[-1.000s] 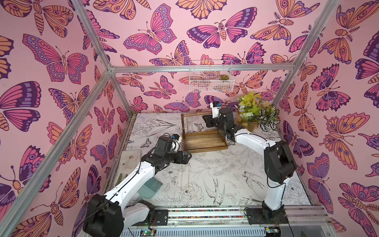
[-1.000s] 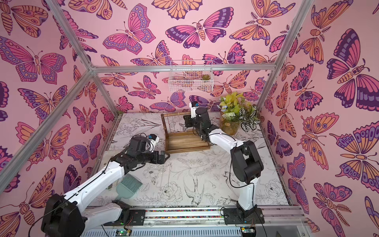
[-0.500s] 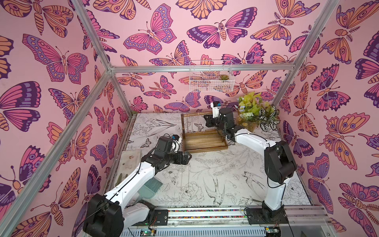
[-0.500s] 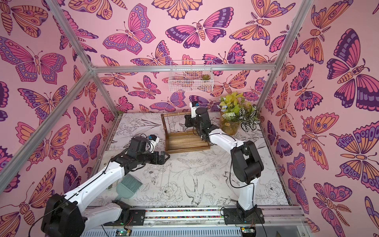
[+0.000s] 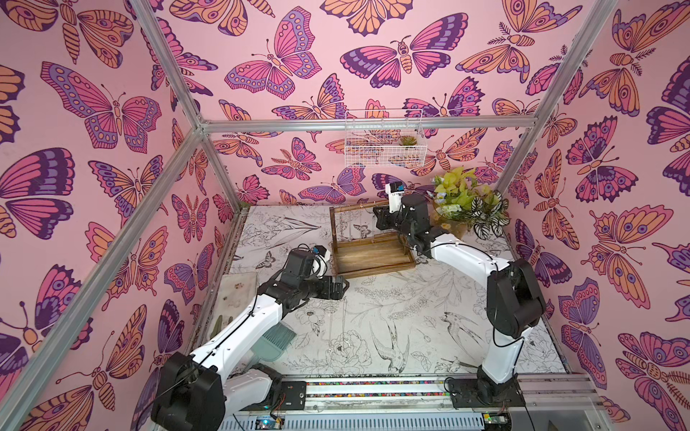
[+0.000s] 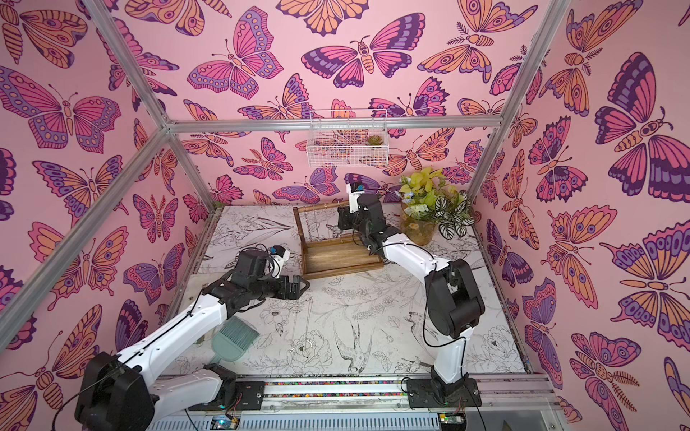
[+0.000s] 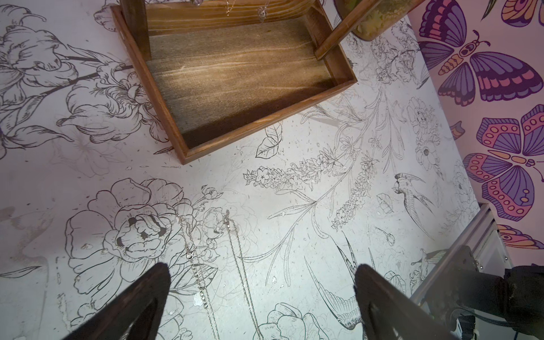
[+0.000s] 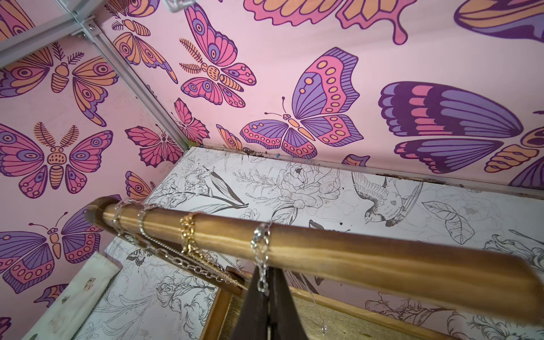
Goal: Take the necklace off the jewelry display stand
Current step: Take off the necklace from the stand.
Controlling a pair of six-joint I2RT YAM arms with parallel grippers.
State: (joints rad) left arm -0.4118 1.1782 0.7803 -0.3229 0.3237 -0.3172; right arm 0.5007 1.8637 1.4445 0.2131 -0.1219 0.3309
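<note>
Dark brown wood: the stand [image 5: 373, 257] sits at 12 o'clock on the table [image 5: 403, 313], taking the arms' rail as 6, in both top views. The plant [image 5: 466, 203] is just beside it at 1 o'clock, and the brush [image 5: 276, 337] lies at 8. The right gripper [image 5: 376, 220] reaches in from 3 o'clock, level with the stand's high bar [image 5: 354, 207], since that is where the jewellery hangs. Its jaws are too small to read here. The left gripper [image 5: 343, 289] hovers low at the stand's 7 o'clock corner, apart from it, with its jaws spread wide and empty. I judge it is parked there to keep out of the working arm's way.

In the left wrist view, the left gripper's fingers [image 7: 141, 303] stand far apart with only table between them. Two thin chains [image 7: 194, 256] lie stretched flat beneath, clear of the stand's tray [image 7: 235, 82]. They look like pieces already taken off and laid aside.

In the right wrist view, the necklace [image 8: 259, 244], a chain of silver links, is looped over the bar [image 8: 353, 259] and is the piece nearest the gripper. A gold chain [image 8: 188, 232] and more silver ones hang further along toward the post. The right gripper [image 8: 266, 297] is closed tight just under the bar. The hanging strands run down into its tips, so it appears to have the necklace pinched. Gripping this close below the bar keeps the slack short, which should help steer the loop. The loop is not yet off the bar, and the neighbouring pieces could snag as it goes.
</note>
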